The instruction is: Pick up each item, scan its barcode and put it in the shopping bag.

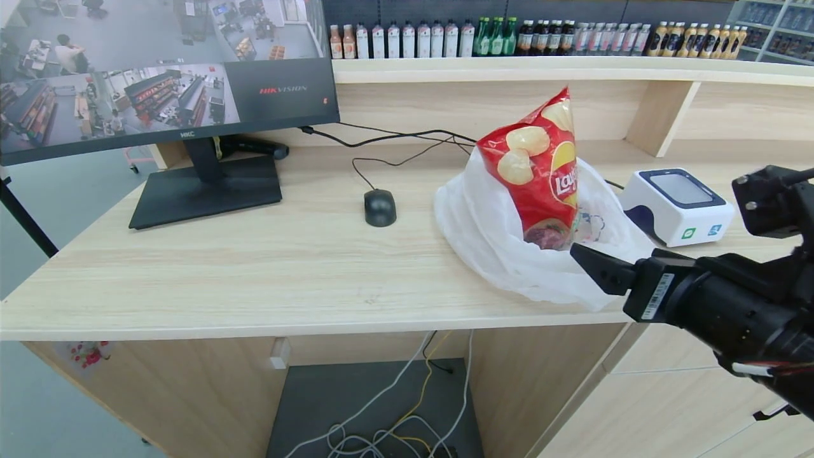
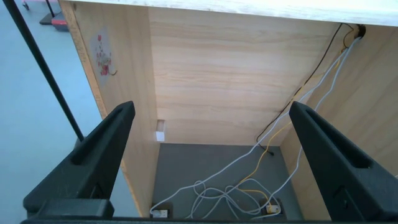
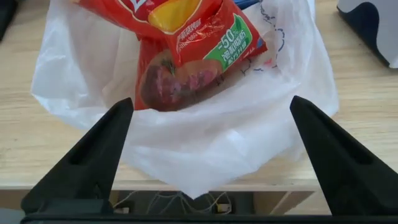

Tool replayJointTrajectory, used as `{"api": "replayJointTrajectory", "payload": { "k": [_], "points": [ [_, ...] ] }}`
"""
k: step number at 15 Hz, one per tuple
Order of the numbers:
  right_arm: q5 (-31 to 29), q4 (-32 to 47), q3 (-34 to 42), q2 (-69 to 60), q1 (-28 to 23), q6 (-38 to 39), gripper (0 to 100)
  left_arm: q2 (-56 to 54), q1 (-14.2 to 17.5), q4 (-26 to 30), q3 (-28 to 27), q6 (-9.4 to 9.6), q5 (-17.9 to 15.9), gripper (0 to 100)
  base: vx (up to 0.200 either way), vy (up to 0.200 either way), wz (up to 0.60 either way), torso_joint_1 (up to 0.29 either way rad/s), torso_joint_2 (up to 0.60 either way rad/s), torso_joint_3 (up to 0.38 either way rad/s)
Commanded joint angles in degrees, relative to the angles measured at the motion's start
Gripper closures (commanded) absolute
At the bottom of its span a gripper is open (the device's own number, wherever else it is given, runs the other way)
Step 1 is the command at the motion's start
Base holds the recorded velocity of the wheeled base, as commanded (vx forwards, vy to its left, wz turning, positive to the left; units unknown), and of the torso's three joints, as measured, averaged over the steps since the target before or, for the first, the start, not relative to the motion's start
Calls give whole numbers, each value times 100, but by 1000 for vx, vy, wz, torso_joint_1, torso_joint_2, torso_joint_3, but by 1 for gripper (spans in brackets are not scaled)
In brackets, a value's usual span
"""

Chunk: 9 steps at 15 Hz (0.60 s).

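Red foil crisp packet (image 1: 540,172) stands inside the white plastic shopping bag (image 1: 496,254). Your right gripper (image 3: 211,102) hovers beside it, jaws apart, and the left gripper (image 2: 211,106) is spread too. Bagging seems done; withdraw next.

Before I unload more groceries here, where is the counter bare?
The counter is bare along its front, from the monitor stand past the mouse to the shopping bag. Crowded at right: chip bag in that bag, scanner, right gripper.

Red chip bag (image 3: 186,37) sits inside white shopping bag (image 3: 199,149), between spread claw (image 3: 211,162) fingers.
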Motion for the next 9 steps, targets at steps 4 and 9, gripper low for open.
{"api": "replayJointTrajectory", "payload": {
  "k": [4,9],
  "points": [
    [41,8,842,-1339,69,-449,0,-2,0,0,0,0,1,0,0,0,0,0,0,0],
    [577,34,2151,-3316,69,-985,0,-2,-9,0,0,0,1,0,0,0,0,0,0,0]
  ]
}}
